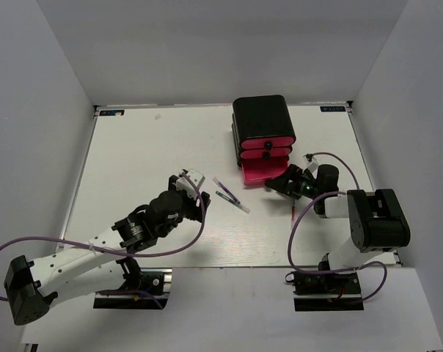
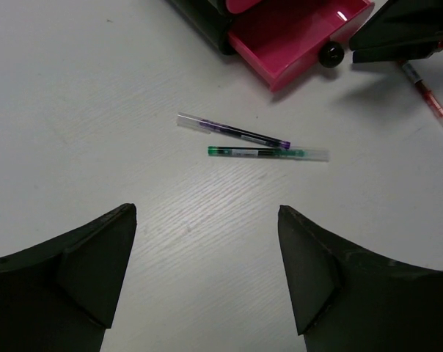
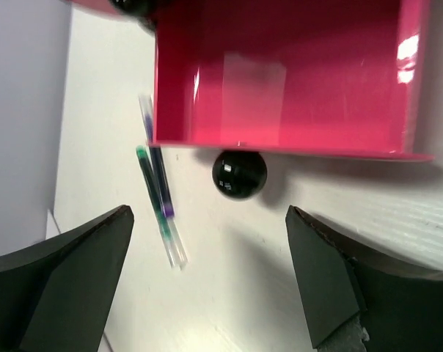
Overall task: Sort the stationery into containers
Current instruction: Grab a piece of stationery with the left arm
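The glossy black case (image 1: pixel 263 117) holds three pink drawers. The bottom drawer (image 1: pixel 257 173) is pulled out; its inside (image 3: pixel 280 73) shows nothing in it. Its black knob (image 3: pixel 239 174) is just ahead of my open, empty right gripper (image 3: pixel 209 216), which sits at the drawer's front (image 1: pixel 274 183). A purple pen (image 1: pixel 225 189) and a green pen (image 1: pixel 233 202) lie side by side on the table, between the two grippers. A red pen (image 1: pixel 292 213) lies under the right arm. My left gripper (image 1: pixel 196 189) is open and empty, short of the pens (image 2: pixel 232 130). Eraser and markers are out of view.
The white table (image 1: pixel 148 147) is walled in by grey panels on three sides. Purple cables loop beside both arms. The right arm's body (image 1: pixel 375 220) stands at the table's right front corner. The upper two drawers (image 1: pixel 265 147) are shut.
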### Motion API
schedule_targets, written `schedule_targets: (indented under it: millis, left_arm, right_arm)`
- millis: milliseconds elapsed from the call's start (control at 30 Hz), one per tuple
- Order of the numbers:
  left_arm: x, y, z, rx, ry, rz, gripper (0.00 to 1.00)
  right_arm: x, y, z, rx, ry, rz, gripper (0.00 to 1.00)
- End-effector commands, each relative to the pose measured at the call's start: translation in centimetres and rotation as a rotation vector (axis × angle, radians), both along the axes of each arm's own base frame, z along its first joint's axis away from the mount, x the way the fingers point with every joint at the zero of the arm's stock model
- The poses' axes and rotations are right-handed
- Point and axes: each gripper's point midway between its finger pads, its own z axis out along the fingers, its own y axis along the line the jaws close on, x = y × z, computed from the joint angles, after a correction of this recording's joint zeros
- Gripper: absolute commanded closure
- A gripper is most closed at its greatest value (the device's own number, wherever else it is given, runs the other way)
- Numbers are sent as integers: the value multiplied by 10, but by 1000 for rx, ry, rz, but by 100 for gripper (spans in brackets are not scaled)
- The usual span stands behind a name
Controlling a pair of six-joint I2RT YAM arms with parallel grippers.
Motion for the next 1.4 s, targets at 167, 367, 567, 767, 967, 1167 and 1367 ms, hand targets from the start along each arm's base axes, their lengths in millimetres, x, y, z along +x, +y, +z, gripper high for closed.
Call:
schedule_targets:
  millis: [167,367,567,767,967,1167,1367]
  left_arm:
    - [3,-32,-24,-209,173,78,96]
    - [14,-62,-45,-314,371,220,100]
    - [30,-87,-61,-414,544,386,63]
    - [52,-98,-84,-523,754,715,30]
    - [50,-92,-122,-505,939,962,64]
    - [57,-95,-133,-555,974,1008,66]
    - [68,-92,-143,-537,984,1050,57]
  right_arm:
    - [-37,6,19,-102,-29,334,10]
    - [-27,-11,72,-380,-447,418,10]
    - [4,-58,93,-569,-481,36,28]
    - [-1,-49,111,-544,-517,96,100]
    - [-2,-55,120,-549,-533,47,100]
    - [-3,-61,134,-542,-573,0,100]
    - [-2,-76,140,-554,-594,-57,100]
